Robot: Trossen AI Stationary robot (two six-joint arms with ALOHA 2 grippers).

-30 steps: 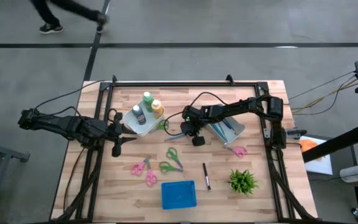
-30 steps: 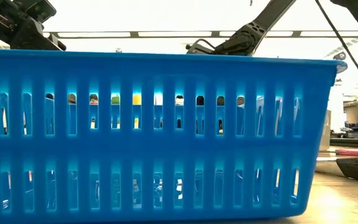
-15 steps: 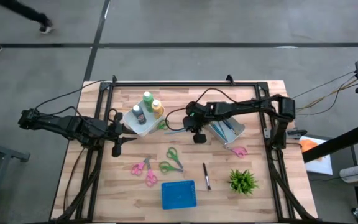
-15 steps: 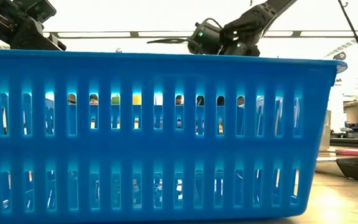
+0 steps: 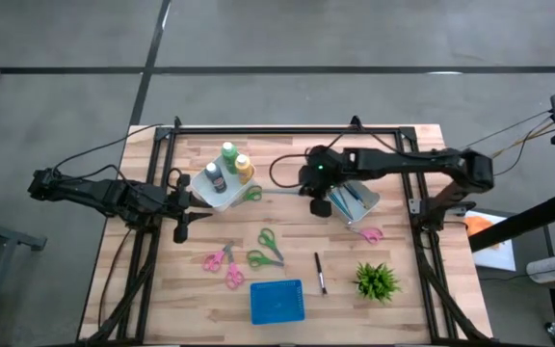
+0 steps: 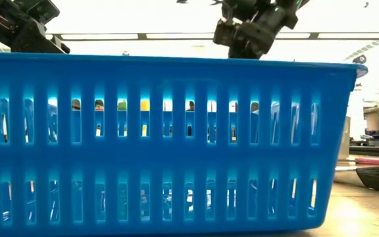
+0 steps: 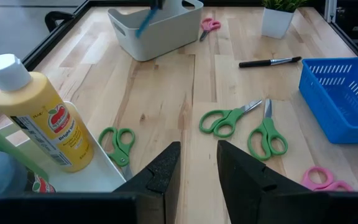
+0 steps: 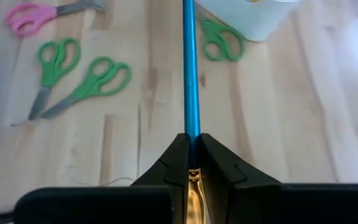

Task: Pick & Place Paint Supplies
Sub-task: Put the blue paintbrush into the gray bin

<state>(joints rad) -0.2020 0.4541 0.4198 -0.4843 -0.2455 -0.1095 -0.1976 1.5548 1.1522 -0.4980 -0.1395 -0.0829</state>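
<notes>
My right gripper [image 5: 311, 189] hangs above the table's middle, just left of the white bin [image 5: 352, 200], and is shut on a thin blue-handled brush [image 8: 189, 68]. More brushes lie in that bin. The brush also shows in the left wrist view [image 7: 145, 21], in front of the bin [image 7: 166, 31]. The green bottle [image 5: 228, 153], yellow-orange bottle [image 5: 244, 169] and dark grey bottle [image 5: 217, 178] stand upright in a white tray [image 5: 222, 198]. My left gripper [image 5: 191, 202] waits open beside that tray, with the yellow-orange bottle [image 7: 42, 118] close by. My right gripper pinches the blue brush between its two fingers at the handle's end by the gold ferrule [image 8: 191, 138]. The ferrule [image 8: 194, 183] runs back between the fingers. The handle sticks straight out ahead, roughly level, toward the white tray. The brush is lifted clear of the table.
Green scissors lie by the tray [image 5: 251, 193] and mid-table [image 5: 268, 241]. Pink scissors [image 5: 222, 258] lie toward the near left, and another pink pair [image 5: 369, 233] by the bin. A black-handled brush [image 5: 321, 273], a blue basket [image 5: 277, 302] and a potted plant [image 5: 376, 280] sit along the near edge.
My right gripper has risen from the table with the blue brush. It has moved toward the far and right edges, closer to the white bin. The brush, which lay on the wood, is now lifted clear. My left arm has kept still.
</notes>
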